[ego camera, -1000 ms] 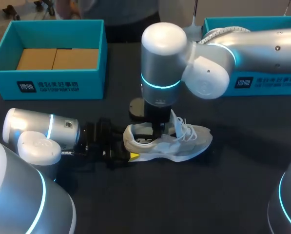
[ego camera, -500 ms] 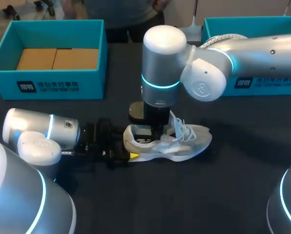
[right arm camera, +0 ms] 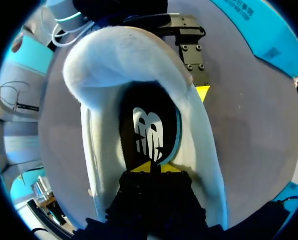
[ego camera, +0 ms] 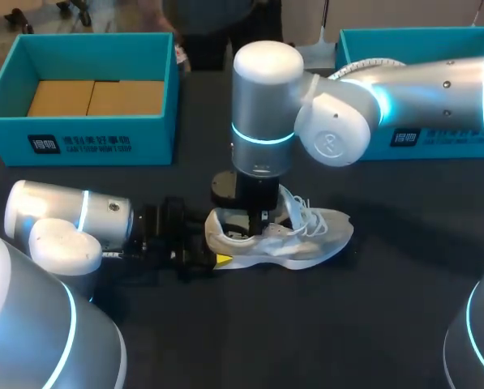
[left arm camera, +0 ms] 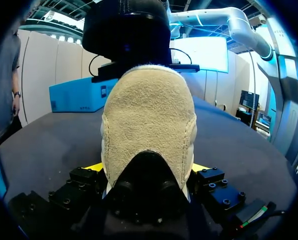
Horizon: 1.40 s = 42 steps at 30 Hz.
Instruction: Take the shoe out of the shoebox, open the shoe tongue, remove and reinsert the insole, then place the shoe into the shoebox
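A white sneaker (ego camera: pixel 310 235) stands upright on the dark table, heel toward my left arm. My left gripper (ego camera: pixel 205 253) has its fingers wide apart on both sides of the heel (left arm camera: pixel 149 120), one yellow tip (left arm camera: pixel 95 166) against each flank. My right gripper (ego camera: pixel 254 227) points straight down into the shoe's opening. In the right wrist view its tips (right arm camera: pixel 151 167) are pressed together at the edge of the black insole (right arm camera: pixel 149 127) with its white logo. My left arm's finger (right arm camera: pixel 191 50) shows alongside the shoe's heel (right arm camera: pixel 104 75).
An open teal shoebox (ego camera: pixel 79 138) with a brown cardboard bottom stands at the back left. A second teal box (ego camera: pixel 436 138) stands at the back right, behind my right arm. Bare dark table lies in front of the shoe.
My right gripper's fingers have closed inside the shoe, and its arm has shifted slightly left. The left gripper and the shoe stayed where they were.
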### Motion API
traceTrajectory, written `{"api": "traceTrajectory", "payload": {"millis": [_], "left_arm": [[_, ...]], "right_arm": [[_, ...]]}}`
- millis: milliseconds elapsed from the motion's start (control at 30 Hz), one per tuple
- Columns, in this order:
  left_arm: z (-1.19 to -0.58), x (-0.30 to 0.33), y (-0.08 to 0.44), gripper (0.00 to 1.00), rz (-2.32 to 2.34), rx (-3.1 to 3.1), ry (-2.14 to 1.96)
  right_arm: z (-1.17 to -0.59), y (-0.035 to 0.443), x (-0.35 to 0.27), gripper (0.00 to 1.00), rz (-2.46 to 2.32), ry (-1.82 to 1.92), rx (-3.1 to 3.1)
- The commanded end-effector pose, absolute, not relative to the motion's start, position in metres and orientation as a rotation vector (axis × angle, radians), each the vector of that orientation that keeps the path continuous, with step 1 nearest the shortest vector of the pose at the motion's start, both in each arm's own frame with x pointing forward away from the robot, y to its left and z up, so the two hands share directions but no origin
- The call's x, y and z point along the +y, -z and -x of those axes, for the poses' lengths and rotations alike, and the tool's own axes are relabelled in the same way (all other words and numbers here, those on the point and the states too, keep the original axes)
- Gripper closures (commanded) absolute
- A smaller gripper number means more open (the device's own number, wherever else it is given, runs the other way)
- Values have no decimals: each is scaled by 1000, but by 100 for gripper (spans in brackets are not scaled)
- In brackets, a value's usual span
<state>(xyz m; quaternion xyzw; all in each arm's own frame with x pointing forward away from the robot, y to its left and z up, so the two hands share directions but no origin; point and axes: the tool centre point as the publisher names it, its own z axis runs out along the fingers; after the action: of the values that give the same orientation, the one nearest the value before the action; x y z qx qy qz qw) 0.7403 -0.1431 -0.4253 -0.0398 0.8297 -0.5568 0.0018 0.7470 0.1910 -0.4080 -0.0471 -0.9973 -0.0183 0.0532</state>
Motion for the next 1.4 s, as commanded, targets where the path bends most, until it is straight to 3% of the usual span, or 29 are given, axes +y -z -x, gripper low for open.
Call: {"api": "traceTrajectory", "payload": {"millis": [33,967,1400], "left_arm": [[-741,-144,426,100,125,2607,1743],[-741,-144,426,100,125,2607,1743],[-741,-144,426,100,125,2607,1743]], "right_arm": [[-738,397,177,100,166,34,-3077],[-764,330,150,100,105,128,-3168],[-769,320,184,100,-41,343,-3118]]}}
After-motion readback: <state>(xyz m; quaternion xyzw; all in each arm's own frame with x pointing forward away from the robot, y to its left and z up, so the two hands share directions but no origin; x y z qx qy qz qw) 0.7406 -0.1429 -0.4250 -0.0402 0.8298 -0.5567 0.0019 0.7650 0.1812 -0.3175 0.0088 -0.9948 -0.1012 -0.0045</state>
